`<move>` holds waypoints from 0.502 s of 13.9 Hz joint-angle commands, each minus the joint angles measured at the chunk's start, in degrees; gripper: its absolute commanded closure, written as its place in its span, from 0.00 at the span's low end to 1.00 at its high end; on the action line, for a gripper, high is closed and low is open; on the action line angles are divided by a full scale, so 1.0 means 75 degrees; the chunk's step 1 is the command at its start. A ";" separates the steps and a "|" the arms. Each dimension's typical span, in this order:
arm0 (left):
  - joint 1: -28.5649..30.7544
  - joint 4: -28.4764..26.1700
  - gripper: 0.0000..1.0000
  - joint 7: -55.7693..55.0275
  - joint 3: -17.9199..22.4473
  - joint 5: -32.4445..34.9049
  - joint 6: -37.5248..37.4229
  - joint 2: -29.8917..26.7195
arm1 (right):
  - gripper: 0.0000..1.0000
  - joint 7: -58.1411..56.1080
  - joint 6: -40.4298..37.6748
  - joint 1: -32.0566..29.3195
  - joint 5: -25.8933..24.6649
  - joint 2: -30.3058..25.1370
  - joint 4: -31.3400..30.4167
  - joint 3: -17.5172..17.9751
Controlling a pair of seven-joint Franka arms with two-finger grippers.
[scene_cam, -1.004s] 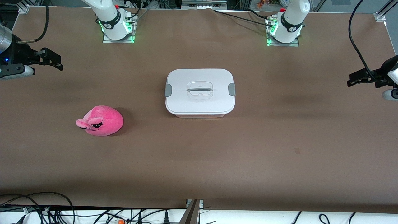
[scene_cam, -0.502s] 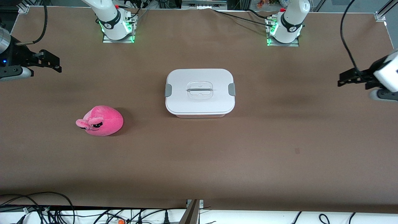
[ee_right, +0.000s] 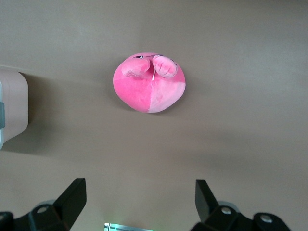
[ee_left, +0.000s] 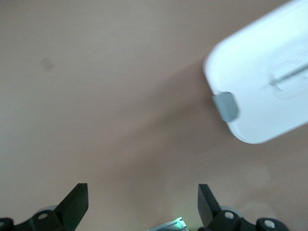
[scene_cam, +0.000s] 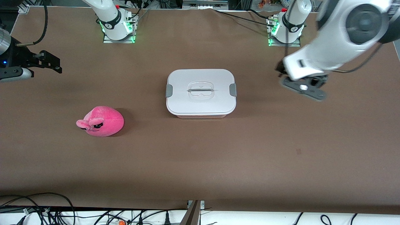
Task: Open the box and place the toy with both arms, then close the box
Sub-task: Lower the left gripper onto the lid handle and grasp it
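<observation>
Left gripper [ee_left: 139, 204] hangs in the air over the bare worktop [scene_cam: 281, 140], toward the left arm's end of it, high up and well off to the side of the box [scene_cam: 201, 93]. Its two fingers stand wide apart with nothing between them, as the left wrist view shows. Right gripper [ee_right: 139, 202] is also up in the air, at the right arm's end of the worktop, and its fingers are spread apart and empty too.

Near the middle of the worktop the box sits with its white lid [scene_cam: 201, 89] on it. A grey clip [ee_left: 226, 107] is down at each short end of the lid, and the clear handle [scene_cam: 200, 90] lies in the centre recess.

Nearer to the front camera than the box, toward the right arm's end, the pink toy [scene_cam: 100, 121] rests on the worktop, well apart from the box and from both grippers.
</observation>
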 commanded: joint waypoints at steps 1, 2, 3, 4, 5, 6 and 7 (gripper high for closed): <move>-0.1425 0.0448 0.00 -0.0037 0.0148 -0.0135 0.0133 0.0836 | 0.00 -0.0079 -0.0121 -0.0050 -0.0027 0.0047 0.0151 0.0024; -0.1732 0.0565 0.00 0.0068 0.0136 -0.0147 0.0356 0.1047 | 0.00 -0.0090 -0.0110 -0.0050 -0.0027 0.0047 0.0139 0.0013; -0.2013 0.0578 0.00 0.0104 0.0125 -0.0170 0.0613 0.1247 | 0.00 -0.0114 -0.0110 -0.0050 -0.0027 0.0047 0.0139 0.0024; -0.2306 0.0578 0.00 0.0185 0.0136 -0.0193 0.0929 0.1376 | 0.00 -0.0137 -0.0075 -0.0050 -0.0027 0.0047 0.0139 0.0013; -0.2471 0.0578 0.00 0.0430 0.0136 -0.0194 0.1245 0.1528 | 0.00 -0.0149 -0.0063 -0.0050 -0.0027 0.0047 0.0139 0.0013; -0.2601 0.0555 0.00 0.0919 0.0113 -0.0205 0.1562 0.1704 | 0.00 -0.0161 -0.0063 -0.0062 -0.0050 0.0058 0.0139 0.0024; -0.2764 0.0508 0.00 0.1957 0.0101 -0.0147 0.2296 0.2054 | 0.00 -0.0161 -0.0074 -0.0051 -0.0062 0.0058 0.0139 0.0013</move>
